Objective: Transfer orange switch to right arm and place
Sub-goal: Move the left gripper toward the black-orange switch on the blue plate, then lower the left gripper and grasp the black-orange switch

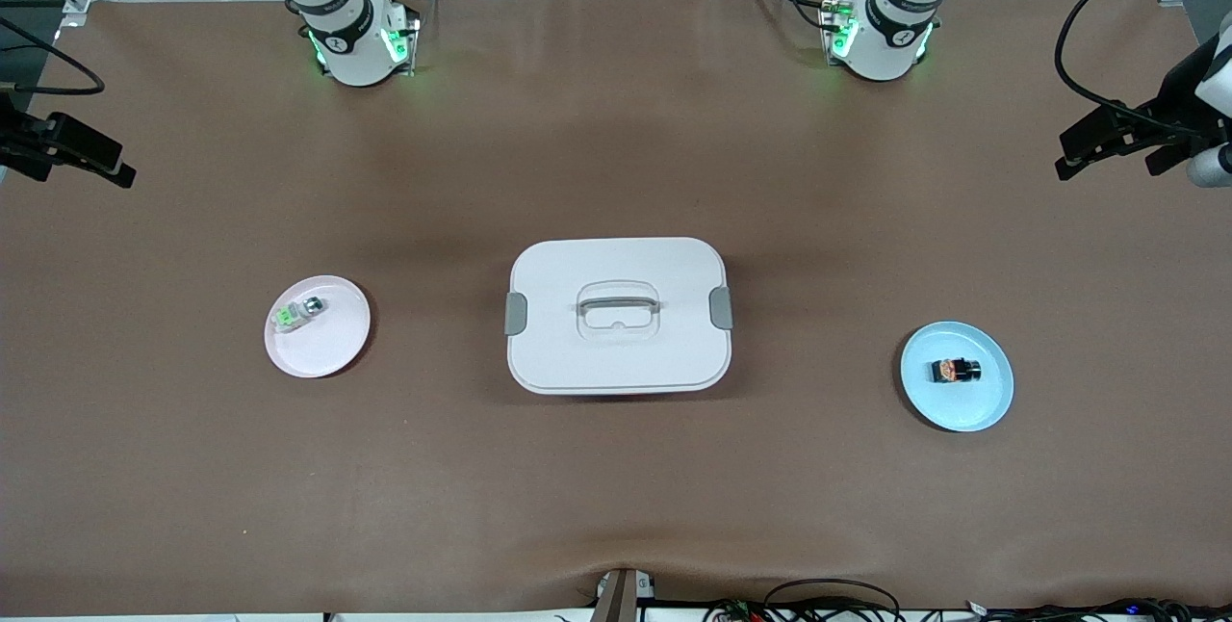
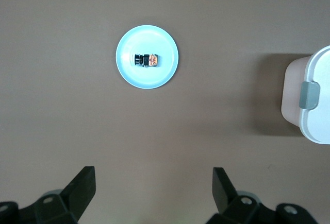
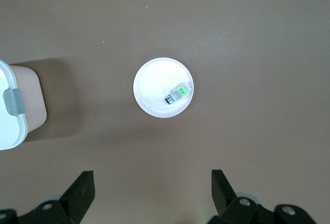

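Brown matting covers the table (image 1: 616, 150), and at its middle sits a white rectangular plastic box (image 1: 618, 316) with rounded corners, a recessed handle in its lid and a grey clip (image 1: 721, 307) at each short end. At about four o'clock from the box, toward the left arm's end of the table, lies a pale blue round plate (image 1: 957, 376), and on its middle rests the orange switch (image 1: 955, 371), a tiny black block lying on its side with its orange face showing. At about nine o'clock from the box, toward the right arm's end, lies a pale pink round plate (image 1: 317, 326); a tiny pale block with a bright green face (image 1: 295, 313) rests on it near the rim, at roughly ten o'clock, tilted askew. The left gripper (image 2: 153, 190) hangs high over bare matting near the blue plate, fingers (image 2: 82, 185) spread wide and holding nothing. The right gripper (image 3: 152, 193) hangs likewise over bare matting near the pink plate, fingers (image 3: 81, 189) spread and empty. Both arms wait. The switch's finer details are probably too small to make out.
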`<state>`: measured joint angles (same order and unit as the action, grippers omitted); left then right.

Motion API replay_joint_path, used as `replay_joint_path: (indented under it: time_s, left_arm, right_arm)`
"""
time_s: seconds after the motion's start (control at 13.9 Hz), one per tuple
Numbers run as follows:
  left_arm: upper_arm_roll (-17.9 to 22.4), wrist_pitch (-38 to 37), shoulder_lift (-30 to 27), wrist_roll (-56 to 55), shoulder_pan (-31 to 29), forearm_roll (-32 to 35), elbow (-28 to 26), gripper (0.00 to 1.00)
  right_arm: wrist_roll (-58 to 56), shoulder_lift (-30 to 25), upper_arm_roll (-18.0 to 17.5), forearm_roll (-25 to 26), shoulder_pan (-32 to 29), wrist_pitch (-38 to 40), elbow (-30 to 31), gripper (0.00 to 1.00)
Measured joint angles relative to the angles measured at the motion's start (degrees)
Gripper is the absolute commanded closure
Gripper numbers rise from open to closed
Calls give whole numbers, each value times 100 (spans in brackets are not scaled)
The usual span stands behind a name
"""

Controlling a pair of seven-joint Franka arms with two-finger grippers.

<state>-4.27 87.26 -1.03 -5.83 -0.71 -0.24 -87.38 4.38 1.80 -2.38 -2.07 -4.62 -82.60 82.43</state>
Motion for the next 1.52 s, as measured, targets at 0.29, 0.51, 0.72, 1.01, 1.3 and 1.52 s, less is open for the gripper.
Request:
replay_joint_path:
  time_s: [0.29,0.51,0.72,1.01,1.3,1.52]
  left_arm:
    - [-3,-16,17,10,1,0,0,0]
    - [-4,-18,121,10,1,0,3,0]
    - [-1,26,401,10,-17,0,32,0]
    - [-3,424,891,10,-10,0,-6,0]
    - [-3,1206,1044,10,-12,0,-542,0]
    - [-3,1785,1047,10,-13,1,-1084,0]
  right_arm:
    - [1,0,3,0,0,-2,0,0]
    - [1,0,4,1,0,-7,-1,0]
    - [1,-10,11,10,-2,-7,-37,0]
    - [0,-34,45,0,-10,6,-84,0]
    - [-6,-73,32,-4,-15,210,-87,0]
    - [-6,-101,20,-4,-15,220,-87,0]
